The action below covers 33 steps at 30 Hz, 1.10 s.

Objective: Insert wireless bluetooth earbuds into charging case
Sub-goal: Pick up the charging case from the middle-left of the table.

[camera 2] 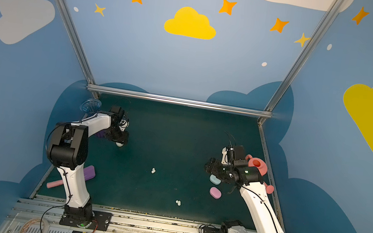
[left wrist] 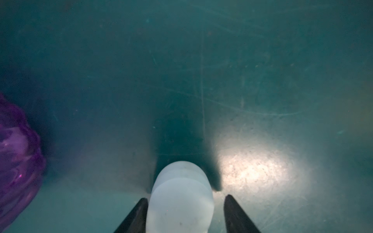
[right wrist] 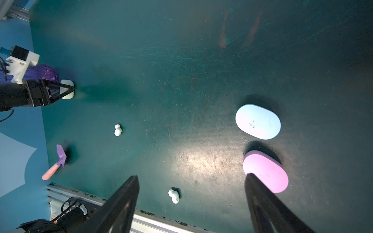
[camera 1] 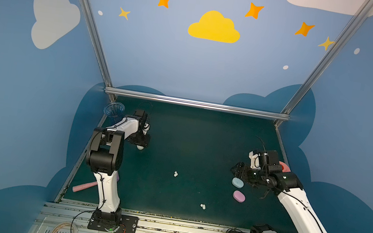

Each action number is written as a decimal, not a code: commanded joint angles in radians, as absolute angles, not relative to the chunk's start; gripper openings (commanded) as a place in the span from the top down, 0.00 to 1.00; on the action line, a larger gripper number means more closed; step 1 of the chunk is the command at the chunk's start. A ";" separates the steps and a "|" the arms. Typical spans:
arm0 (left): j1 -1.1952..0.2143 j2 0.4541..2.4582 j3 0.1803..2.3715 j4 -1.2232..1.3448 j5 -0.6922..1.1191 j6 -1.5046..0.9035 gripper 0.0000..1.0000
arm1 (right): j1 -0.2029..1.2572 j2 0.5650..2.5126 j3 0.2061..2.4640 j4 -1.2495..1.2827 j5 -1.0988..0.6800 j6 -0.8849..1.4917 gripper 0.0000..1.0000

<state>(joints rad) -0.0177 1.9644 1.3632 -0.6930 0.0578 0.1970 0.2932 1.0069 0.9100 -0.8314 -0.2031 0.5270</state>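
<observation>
The near earbud (camera 1: pixel 202 206) and a second earbud (camera 1: pixel 175 174) farther in lie loose on the mat (camera 1: pixel 190 135); to their right the right gripper (right wrist: pixel 191 176) hangs wide open, empty, near the pink case (camera 1: pixel 239 196). Far left, the left gripper (left wrist: pixel 186 197) straddles the white case (left wrist: pixel 181 181), half open, one finger (left wrist: pixel 136 216) touching: centre before squeezing, lest it skid.
</observation>
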 commanded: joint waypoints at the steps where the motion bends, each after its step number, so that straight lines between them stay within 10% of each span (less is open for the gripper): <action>1: -0.017 1.993 1.385 -0.718 0.060 0.191 0.47 | 0.287 0.989 0.915 -0.836 -0.204 0.535 0.19; 21: -0.111 1.890 1.377 -0.761 0.100 0.199 0.83 | 0.276 0.952 0.877 -0.822 -0.239 0.538 0.19; 33: -0.464 1.636 1.281 -0.655 0.350 0.346 0.97 | 0.278 0.939 0.842 -0.735 -0.399 0.530 0.19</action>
